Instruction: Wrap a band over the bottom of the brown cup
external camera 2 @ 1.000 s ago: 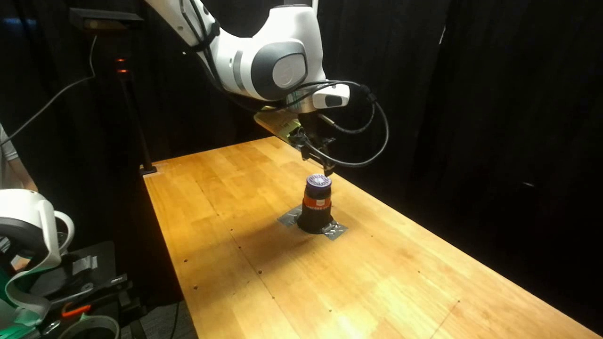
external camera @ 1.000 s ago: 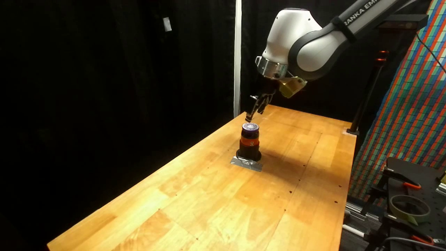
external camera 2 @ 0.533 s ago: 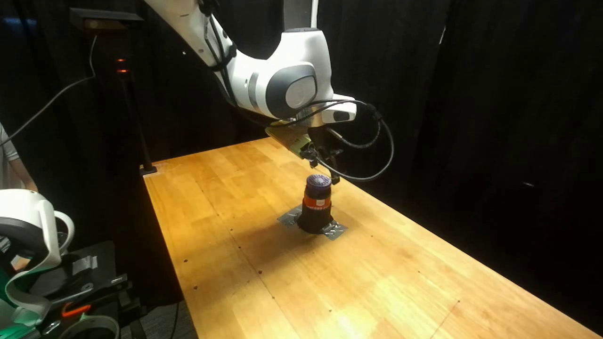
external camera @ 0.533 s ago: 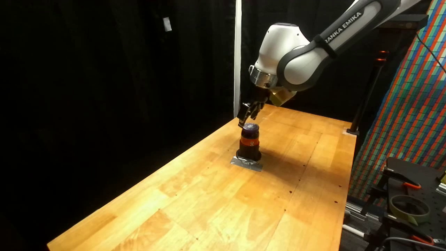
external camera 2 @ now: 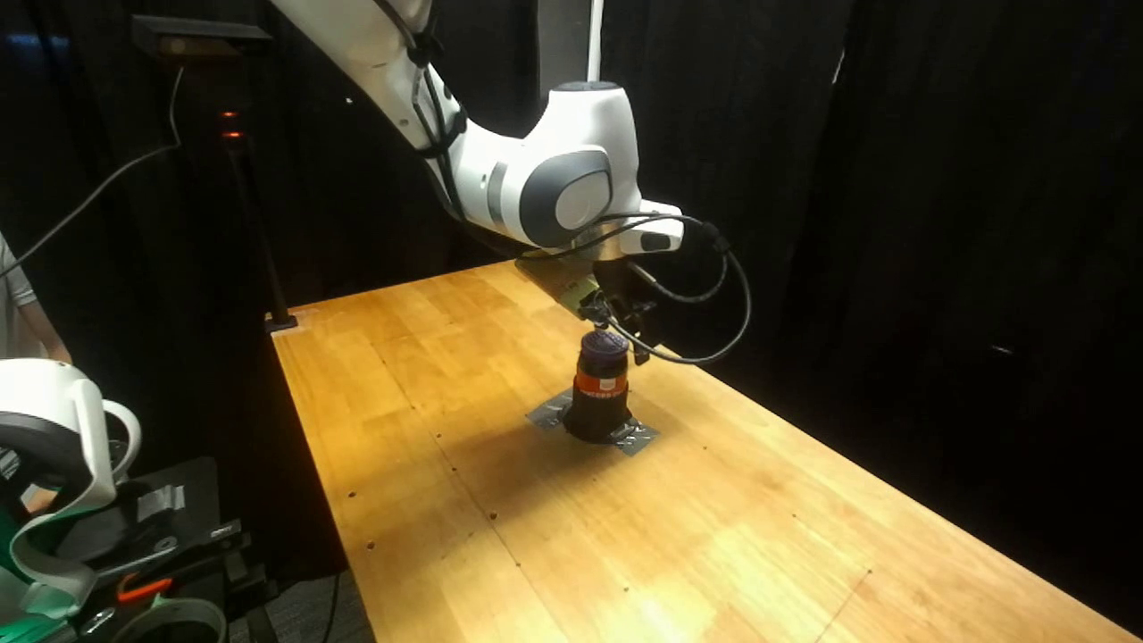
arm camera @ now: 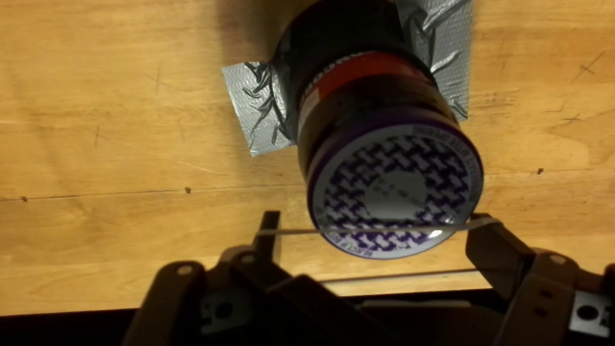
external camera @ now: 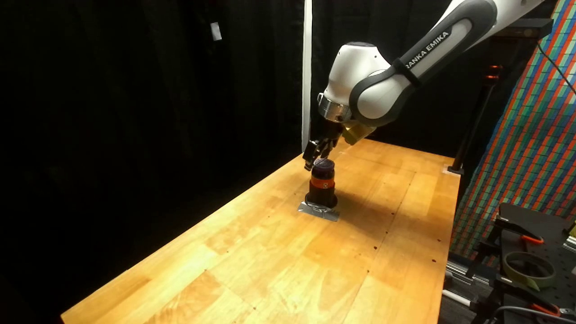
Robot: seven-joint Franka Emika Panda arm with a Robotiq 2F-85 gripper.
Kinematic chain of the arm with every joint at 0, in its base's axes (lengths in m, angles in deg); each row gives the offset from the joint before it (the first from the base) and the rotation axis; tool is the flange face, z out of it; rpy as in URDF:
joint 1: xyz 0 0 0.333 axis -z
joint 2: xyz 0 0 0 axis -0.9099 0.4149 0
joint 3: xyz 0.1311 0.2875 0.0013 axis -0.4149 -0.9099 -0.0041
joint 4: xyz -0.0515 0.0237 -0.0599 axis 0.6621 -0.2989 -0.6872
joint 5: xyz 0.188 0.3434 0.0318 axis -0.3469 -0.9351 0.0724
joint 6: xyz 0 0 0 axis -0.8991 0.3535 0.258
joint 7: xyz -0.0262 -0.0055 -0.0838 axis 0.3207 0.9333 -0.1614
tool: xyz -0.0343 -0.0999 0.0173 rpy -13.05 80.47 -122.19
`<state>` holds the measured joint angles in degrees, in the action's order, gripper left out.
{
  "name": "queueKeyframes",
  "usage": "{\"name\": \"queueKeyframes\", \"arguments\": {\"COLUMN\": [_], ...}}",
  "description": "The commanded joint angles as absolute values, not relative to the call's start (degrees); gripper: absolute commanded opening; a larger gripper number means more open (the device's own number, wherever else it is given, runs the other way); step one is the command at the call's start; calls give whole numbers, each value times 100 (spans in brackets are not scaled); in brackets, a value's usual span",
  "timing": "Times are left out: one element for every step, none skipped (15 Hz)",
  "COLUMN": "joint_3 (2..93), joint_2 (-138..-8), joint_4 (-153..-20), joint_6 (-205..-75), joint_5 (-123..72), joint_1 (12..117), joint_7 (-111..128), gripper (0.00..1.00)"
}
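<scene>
The brown cup (external camera: 323,171) is a dark cylinder with an orange-red ring, upright in both exterior views (external camera 2: 602,368). In the wrist view its purple-and-white patterned end (arm camera: 396,192) faces me. Its lower part sits in a black base (arm camera: 336,36). My gripper (arm camera: 375,230) is open, its fingers spread wide. A thin pale band (arm camera: 293,232) is stretched between the fingers, its near strand crossing in front of the patterned end and another strand running behind. In both exterior views my gripper (external camera: 316,163) is just above and beside the cup's top (external camera 2: 618,338). Contact cannot be told.
Grey tape (arm camera: 262,110) fixes the base to the wooden table (external camera: 288,270). The table's edge shows near the fingers in the wrist view. A black post (external camera: 472,117) stands at the table's far corner. A loose cable (external camera 2: 741,304) loops from the wrist.
My gripper has come down and shifted sideways, from above the cup to beside its top, toward the table's long edge by the curtain. The fingers stay spread. The cup has not moved.
</scene>
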<state>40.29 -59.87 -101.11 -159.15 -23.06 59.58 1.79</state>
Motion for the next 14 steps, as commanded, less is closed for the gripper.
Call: {"name": "queueKeyframes", "arguments": {"joint_3": [4128, 4140, 4144, 4155, 4176, 4211, 4212, 4203, 4190, 4158, 4137, 4111, 4080, 4053], "joint_2": [-5785, -5750, -5715, -5685, -5658, -5652, -5658, -5700, -5739, -5782, -5841, -5882, -5944, -5999], "joint_4": [-9861, -9835, -9816, -9794, -9778, -9788, -9794, -9837, -9861, -9863, -9892, -9899, -9927, -9959], "joint_6": [-15968, -15962, -15943, -15911, -15840, -15762, -15608, -15446, -15294, -15120, -14959, -14805, -14658, -14568], "joint_5": [-2427, -2428, -2437, -2437, -2427, -2408, -2418, -2426, -2431, -2455, -2469, -2495, -2531, -2569], "joint_1": [5881, 5880, 5883, 5878, 5860, 5830, 5824, 5822, 5820, 5832, 5833, 5844, 5865, 5889], "joint_7": [293, 287, 285, 277, 251, 199, 196, 205, 211, 245, 262, 284, 315, 343], "gripper": [100, 100, 100, 100, 100, 100, 100, 100, 100, 100, 100, 100, 100, 100]}}
